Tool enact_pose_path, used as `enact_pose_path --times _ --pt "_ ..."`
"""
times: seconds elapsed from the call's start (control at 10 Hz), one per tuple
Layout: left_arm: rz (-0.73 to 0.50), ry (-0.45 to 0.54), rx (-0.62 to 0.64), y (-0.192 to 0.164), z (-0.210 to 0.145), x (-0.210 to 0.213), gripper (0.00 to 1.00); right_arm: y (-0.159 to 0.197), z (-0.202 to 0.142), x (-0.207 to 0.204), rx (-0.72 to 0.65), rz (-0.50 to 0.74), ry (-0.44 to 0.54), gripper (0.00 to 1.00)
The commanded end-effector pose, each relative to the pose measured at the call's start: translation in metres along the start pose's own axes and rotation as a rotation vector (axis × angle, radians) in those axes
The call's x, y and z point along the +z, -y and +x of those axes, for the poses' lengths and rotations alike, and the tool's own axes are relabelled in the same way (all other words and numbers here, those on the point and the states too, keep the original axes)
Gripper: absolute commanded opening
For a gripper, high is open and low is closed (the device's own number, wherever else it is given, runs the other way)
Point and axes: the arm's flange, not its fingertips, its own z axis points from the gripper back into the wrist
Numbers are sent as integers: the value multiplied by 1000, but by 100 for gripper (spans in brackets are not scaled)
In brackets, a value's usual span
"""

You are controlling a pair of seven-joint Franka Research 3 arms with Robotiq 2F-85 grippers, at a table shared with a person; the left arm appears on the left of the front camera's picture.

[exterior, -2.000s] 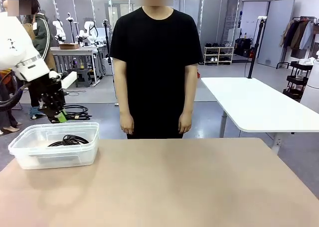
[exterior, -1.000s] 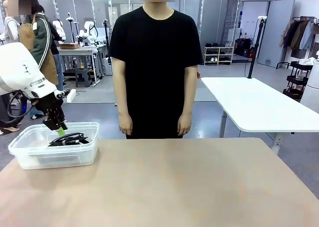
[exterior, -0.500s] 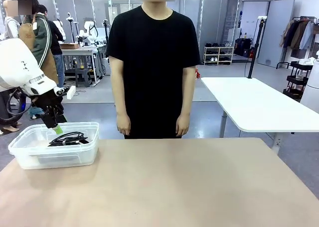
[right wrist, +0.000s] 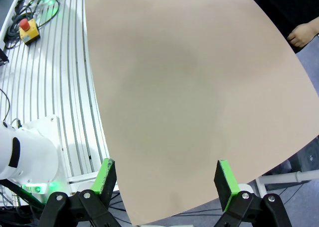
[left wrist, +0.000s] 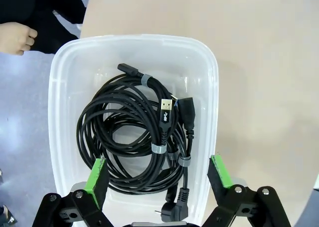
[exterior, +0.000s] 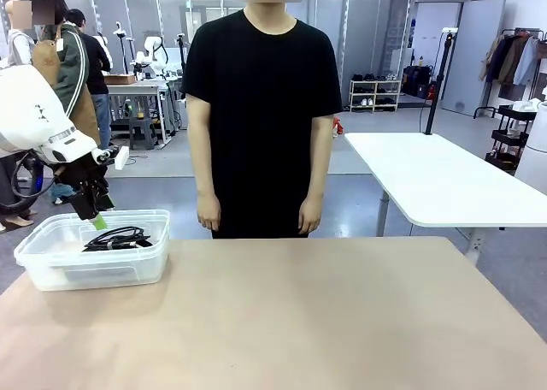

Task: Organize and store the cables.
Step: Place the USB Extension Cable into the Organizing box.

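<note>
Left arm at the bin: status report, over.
Left gripper open above the clear bin, holding nothing. Right gripper open over bare table. Cables coiled inside bin. Nothing in the way.

Black coiled cables (left wrist: 134,137), tie-bound, plug ends showing, piled inside clear bin (left wrist: 207,72)

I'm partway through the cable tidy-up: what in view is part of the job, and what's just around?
Job:
- cables, coiled in the clear plastic bin
- left gripper, open above the bin
- right gripper, open over bare table

Just around:
- person standing at the far side, hands down
- white table behind
</note>
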Motion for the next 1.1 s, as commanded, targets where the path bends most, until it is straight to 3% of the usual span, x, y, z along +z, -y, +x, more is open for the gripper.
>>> enact_pose_path --times 0.0,1.0 --pt "-7 0 -14 -2 -2 1 100 1 2 1 -16 -4 5 100" --pt "-7 0 -14 -2 -2 1 100 1 2 1 -16 -4 5 100"
